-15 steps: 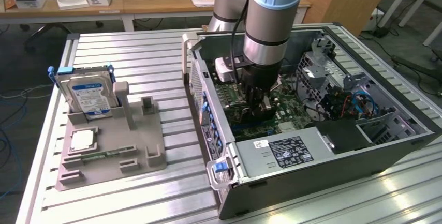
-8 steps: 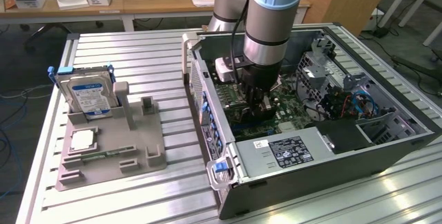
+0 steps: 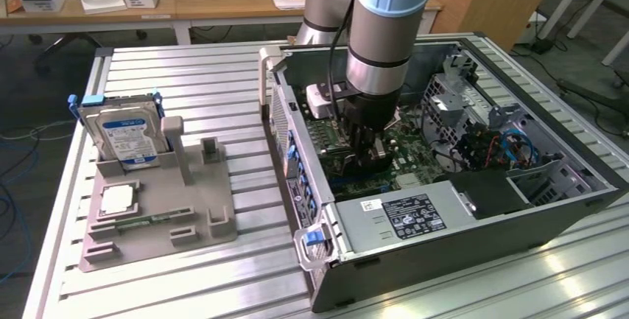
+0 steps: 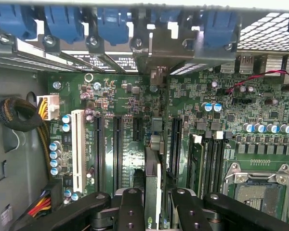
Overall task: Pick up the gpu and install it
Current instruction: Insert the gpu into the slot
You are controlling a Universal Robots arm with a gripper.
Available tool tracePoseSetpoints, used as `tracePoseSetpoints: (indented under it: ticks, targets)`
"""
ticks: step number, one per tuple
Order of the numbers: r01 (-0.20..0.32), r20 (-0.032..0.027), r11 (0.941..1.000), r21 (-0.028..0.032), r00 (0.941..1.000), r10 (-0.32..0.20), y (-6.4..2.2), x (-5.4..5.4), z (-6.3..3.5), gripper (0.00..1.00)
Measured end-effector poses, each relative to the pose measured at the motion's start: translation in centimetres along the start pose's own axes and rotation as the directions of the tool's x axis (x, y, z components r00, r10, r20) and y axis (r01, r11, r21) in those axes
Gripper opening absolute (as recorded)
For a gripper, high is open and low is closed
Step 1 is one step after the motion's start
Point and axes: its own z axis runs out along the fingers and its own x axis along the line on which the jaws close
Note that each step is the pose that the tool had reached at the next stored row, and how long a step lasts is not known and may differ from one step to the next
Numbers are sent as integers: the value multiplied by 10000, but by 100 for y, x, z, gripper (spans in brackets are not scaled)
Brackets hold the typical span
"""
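Now the gripper pinches the gpu edge-on between its fingers, above the motherboard.

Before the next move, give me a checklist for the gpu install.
1. gpu clamped edge-on in gripper: ok.
2. Gripper inside the case, over the motherboard: ok.
3. Slots beside the gpu free of other cards: ok.
4. Cable bundle apart from the gpu: ok.
5. gpu lined up with its slot: cannot tell.
6. gpu seated in its slot: cannot tell.
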Motion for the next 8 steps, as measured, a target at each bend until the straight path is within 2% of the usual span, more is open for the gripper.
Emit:
tracePoseSetpoints:
  ticks: [8]
  targets:
    - [-1, 2, 10000, 0, 10000, 1, 0, 0, 1, 26]
